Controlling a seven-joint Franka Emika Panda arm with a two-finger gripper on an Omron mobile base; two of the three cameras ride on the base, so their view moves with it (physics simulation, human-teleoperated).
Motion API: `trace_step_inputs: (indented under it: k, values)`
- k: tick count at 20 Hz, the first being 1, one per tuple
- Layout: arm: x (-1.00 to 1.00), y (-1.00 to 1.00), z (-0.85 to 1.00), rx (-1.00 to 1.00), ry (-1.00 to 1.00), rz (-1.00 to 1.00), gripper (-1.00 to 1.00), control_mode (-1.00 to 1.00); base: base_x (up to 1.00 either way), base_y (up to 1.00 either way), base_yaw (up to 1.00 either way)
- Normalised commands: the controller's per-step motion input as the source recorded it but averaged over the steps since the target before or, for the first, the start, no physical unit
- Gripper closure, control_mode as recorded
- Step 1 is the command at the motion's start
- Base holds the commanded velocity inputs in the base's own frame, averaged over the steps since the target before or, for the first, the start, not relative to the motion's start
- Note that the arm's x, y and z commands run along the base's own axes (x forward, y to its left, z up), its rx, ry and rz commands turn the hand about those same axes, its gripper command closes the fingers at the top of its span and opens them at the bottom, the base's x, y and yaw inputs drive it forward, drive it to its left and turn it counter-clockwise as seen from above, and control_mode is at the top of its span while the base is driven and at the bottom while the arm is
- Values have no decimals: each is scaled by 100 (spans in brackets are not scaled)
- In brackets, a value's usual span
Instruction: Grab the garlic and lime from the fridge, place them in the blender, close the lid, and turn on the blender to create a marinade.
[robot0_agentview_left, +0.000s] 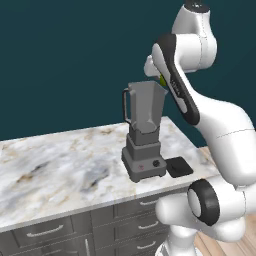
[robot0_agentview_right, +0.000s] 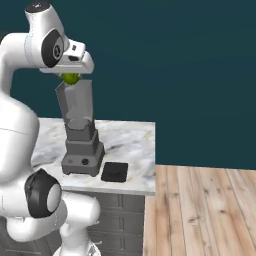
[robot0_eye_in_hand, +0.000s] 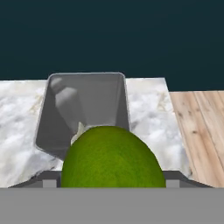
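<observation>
Lime (robot0_eye_in_hand: 111, 157) is seen large and close in the hand view, pinched in the claw (robot0_agentview_right: 71, 79), whose jaws stand wide around the fruit. In the right base view the fruit shows as a small yellow-green ball directly under the white hand, just above the rim of the blender (robot0_agentview_right: 79, 135); in the left base view only a sliver of green is made out beside the forearm, at the jar's upper right corner.

Blender is placed near the right end of the table (robot0_agentview_left: 55, 170), a marble-patterned top over grey drawer fronts (robot0_agentview_left: 46, 232). Jar is open at the top (no cover on it). Its square mouth is looked into from the hand view, and a pale, rounded object is noted inside against the far left wall; what it is cannot be told. A second pale scrap is seen at the near wall, partly hidden behind the fruit.

Lid (robot0_agentview_left: 179, 166) is laid flat on the table, just beside the blender base on its right, near the table's edge. Base shows a dark round knob and a small red mark on its front face.

Wooden floor (robot0_agentview_right: 205, 210) is seen past the table's right end, dark teal wall (robot0_agentview_left: 65, 60) behind
</observation>
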Motion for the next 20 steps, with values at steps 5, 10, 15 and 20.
trace_step_inputs:
  k: [5, 10, 15, 20]
  values:
    - [96, 40, -15, 0, 0, 0, 100, -100, 0, 0, 0]
    - [35, 15, -43, 0, 4, 2, 100, -100, 0, 0, 0]
    - [0, 0, -59, 0, 8, 4, 100, -100, 0, 0, 0]
    - [0, 0, -29, 0, 0, 1, 100, -100, 0, 0, 0]
